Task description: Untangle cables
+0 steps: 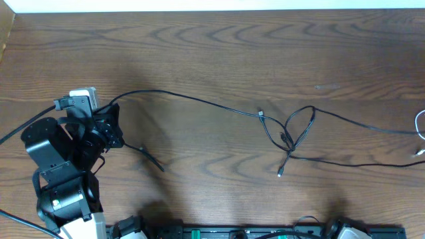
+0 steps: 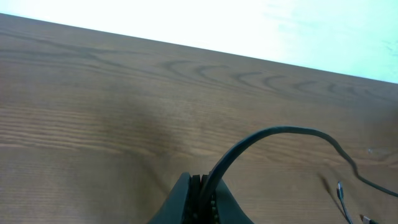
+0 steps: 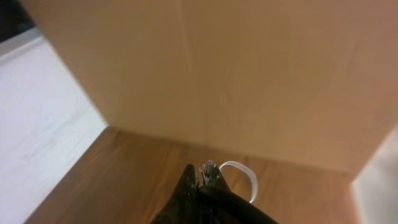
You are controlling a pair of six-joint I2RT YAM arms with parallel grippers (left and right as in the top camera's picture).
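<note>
A long black cable (image 1: 199,101) runs from my left gripper (image 1: 114,113) across the table to a loose knot (image 1: 292,136) of black strands, then on to the right edge. A short black tail (image 1: 149,158) lies below the gripper. In the left wrist view my left gripper (image 2: 202,180) is shut on that black cable (image 2: 280,129), which arches out to the right. A white cable (image 1: 420,123) shows at the right edge. My right gripper (image 3: 204,169), out of the overhead view, is shut on a black cord, with a white cable loop (image 3: 249,175) beyond its tips.
A small plug end (image 1: 280,174) lies below the knot, and another plug (image 2: 341,191) shows in the left wrist view. The table's far edge (image 1: 212,11) meets a white surface. A tan upright panel (image 3: 249,74) stands close in front of the right gripper. The arms' base rail (image 1: 265,232) runs along the near edge.
</note>
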